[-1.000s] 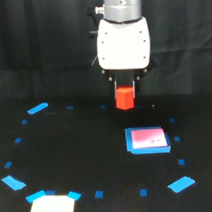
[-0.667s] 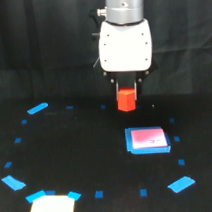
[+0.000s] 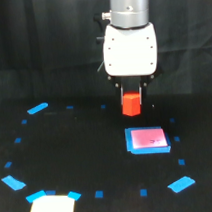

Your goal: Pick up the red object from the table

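The red object (image 3: 131, 104) is a small bright red-orange block held between the dark fingers of my gripper (image 3: 131, 100), under its white body. It hangs above the black table (image 3: 86, 155), not touching it. The gripper is shut on the block and stands over the far middle of the ring of blue tape marks. The fingertips are mostly hidden behind the block.
A pinkish-white square pad with a blue border (image 3: 147, 140) lies on the table just below and to the exterior view's right of the block. Blue tape marks (image 3: 37, 108) ring the table. A pale patch (image 3: 50, 208) lies at the near left. A black curtain hangs behind.
The gripper has come down with the red block in it, and the block now hangs lower above the table.
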Available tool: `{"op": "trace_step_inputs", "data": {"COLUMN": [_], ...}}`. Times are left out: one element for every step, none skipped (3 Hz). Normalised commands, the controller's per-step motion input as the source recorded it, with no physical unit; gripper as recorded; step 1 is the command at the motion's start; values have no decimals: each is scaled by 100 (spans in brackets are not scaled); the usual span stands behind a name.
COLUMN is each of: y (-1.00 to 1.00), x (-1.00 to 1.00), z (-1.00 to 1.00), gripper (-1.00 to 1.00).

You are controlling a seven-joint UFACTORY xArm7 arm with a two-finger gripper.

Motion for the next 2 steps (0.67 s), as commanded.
{"op": "trace_step_inputs", "data": {"y": [5,2], "x": [-18,13], "z": [51,-25], "gripper": [-100,-99]}}
